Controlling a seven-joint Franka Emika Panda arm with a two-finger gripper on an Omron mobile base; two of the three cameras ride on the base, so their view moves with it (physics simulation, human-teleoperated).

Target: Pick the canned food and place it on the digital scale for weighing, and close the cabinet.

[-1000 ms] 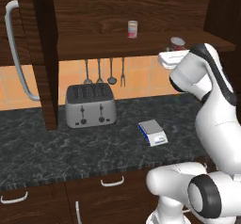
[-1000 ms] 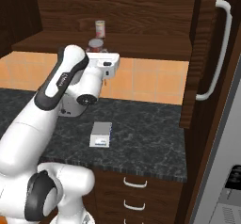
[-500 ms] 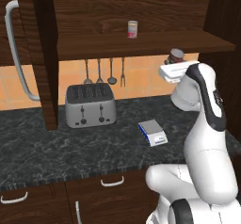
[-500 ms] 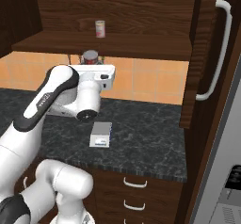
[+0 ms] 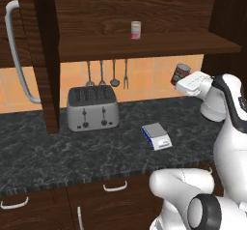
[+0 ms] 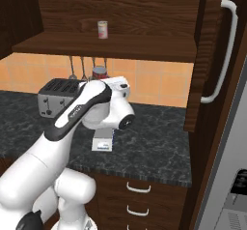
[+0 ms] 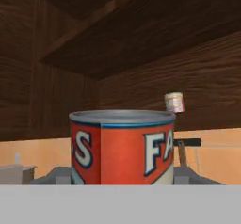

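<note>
The hand (image 5: 185, 80) is clenched around the canned food (image 5: 180, 73), carrying it upright in the air just below the cabinet (image 5: 144, 45) shelf's front edge, right of and well above the digital scale (image 5: 156, 136).

The scale is a small target on the bench (image 5: 58, 151), so a can set down off-centre could, I judge, overhang an edge and tip or roll off. A steep tilt on the way down might also let the smooth tin slip.

There is open air between the can and the scale, with bare bench around the scale. The toaster (image 5: 92, 107) stands well apart to the left, and the utensils (image 5: 107, 73) hang on the far wall. The open door (image 6: 214, 55) and its bar handle stand out on the right, and the paler tin (image 5: 136, 30) sits on the shelf.
</note>
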